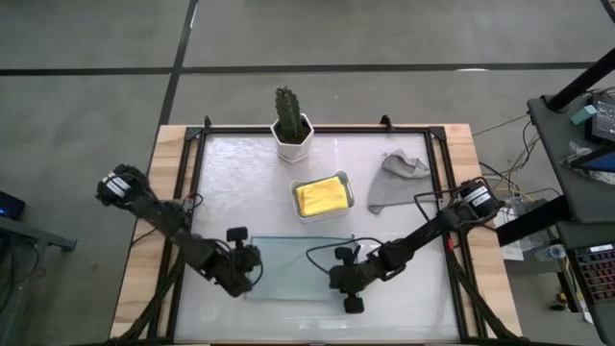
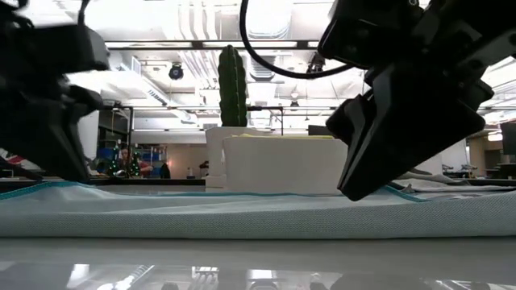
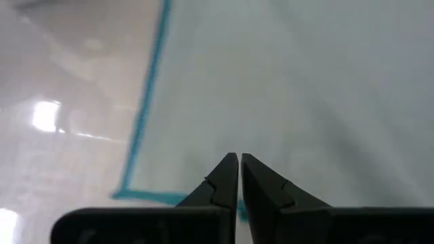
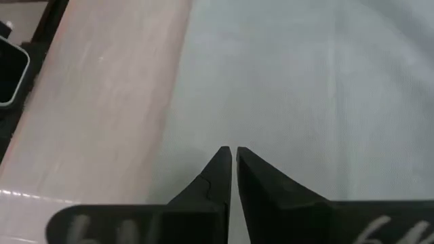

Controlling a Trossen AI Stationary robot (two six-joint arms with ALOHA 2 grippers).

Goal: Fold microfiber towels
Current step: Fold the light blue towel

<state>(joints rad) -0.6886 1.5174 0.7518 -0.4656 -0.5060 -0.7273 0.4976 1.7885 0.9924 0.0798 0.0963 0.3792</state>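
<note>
Lying flat near the front edge of the table (image 1: 317,317), the pale teal towel (image 1: 298,267) is spread out between the 2 grippers, its darker teal hem visible along its edges. Over the towel's left edge sits the left gripper (image 1: 252,272), its fingers (image 3: 224,181) pressed together with only a thin slit between them and nothing clamped in that slit, as the left wrist view shows; their tips point down at the cloth just inside a hemmed corner. At the towel's right edge is the right gripper (image 1: 344,279), fingers (image 4: 218,175) likewise pinched to a narrow seam and empty, aimed at the cloth close to where it meets the bare table surface. From the low view the teal towel (image 2: 242,211) forms a low flat band across the table, with the right gripper (image 2: 363,189) hanging just above it; whether the tips touch the fabric I cannot tell. Near the middle of the table a white tray (image 1: 322,196) holds the folded yellow towel (image 1: 321,195). Toward the back right corner lies the grey towel (image 1: 394,180), rumpled and unfolded. At the back edge, near its middle, stands a cactus (image 1: 287,112) in a white pot (image 1: 292,140), just behind the tray.
</note>
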